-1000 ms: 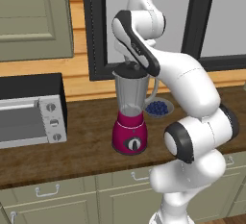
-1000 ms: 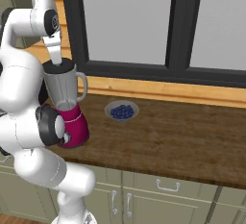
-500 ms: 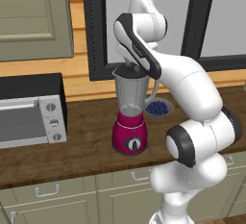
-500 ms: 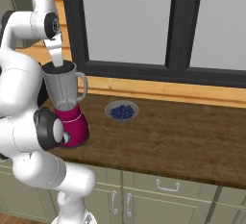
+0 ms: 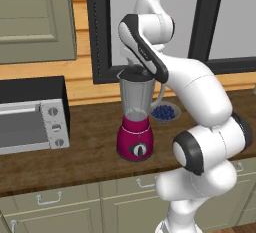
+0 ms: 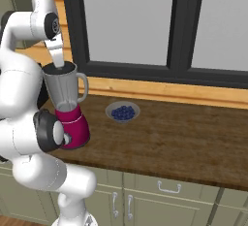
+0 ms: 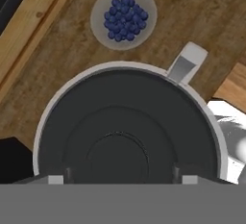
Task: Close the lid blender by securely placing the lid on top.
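Note:
The blender [image 5: 135, 127] stands on the wooden counter, a clear grey jar on a magenta base with a black dial. The black lid [image 7: 125, 131] lies flat inside the jar's rim, its raised centre knob facing the camera. My gripper [image 7: 122, 172] hangs straight over the lid, open, its fingertips [image 7: 68, 172] standing clear on either side of the knob. From the base cameras the gripper [image 5: 138, 68] [image 6: 58, 63] sits just above the jar's top, where the lid [image 6: 60, 69] shows as a dark cap. The blender [image 6: 68, 106] has its handle toward the right.
A small bowl of blueberries [image 5: 164, 112] [image 6: 123, 112] [image 7: 122, 16] sits on the counter behind the blender. A toaster oven [image 5: 31, 119] stands to the left. The counter [image 6: 184, 137] stretches right, under a dark-framed window.
The fingers have spread apart and let go of the lid's knob. The lid stays seated on the jar; the arm has barely moved.

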### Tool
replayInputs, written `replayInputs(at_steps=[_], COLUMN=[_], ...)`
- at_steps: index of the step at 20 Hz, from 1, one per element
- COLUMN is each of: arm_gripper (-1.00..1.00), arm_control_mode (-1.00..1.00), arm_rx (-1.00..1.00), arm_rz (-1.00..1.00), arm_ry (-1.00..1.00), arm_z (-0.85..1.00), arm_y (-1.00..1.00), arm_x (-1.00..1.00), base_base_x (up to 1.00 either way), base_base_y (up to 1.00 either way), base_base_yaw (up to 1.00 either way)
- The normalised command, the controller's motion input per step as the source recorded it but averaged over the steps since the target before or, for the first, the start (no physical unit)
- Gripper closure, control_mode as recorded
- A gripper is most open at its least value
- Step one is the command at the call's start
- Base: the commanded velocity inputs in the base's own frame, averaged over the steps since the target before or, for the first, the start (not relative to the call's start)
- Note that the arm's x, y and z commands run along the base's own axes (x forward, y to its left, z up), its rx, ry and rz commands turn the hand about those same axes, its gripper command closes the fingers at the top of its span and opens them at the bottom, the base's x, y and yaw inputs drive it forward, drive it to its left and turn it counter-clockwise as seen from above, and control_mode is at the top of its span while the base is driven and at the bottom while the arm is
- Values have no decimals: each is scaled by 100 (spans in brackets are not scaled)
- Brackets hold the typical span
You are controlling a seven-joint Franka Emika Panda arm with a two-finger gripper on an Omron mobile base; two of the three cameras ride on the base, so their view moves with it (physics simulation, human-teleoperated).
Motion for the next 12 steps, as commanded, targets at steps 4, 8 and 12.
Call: replayInputs(at_steps=[4,8,12], arm_gripper=[-100,-100,-100], arm_control_mode=[-100,-100,-100], arm_rx=[0,0,7], arm_rz=[5,5,0], arm_ry=[-16,-21,-28], arm_z=[22,21,2], arm_y=[0,-3,-38], arm_x=[-14,-30,-76], base_base_x=[0,0,0], base_base_y=[0,0,0], base_base_yaw=[0,0,0])
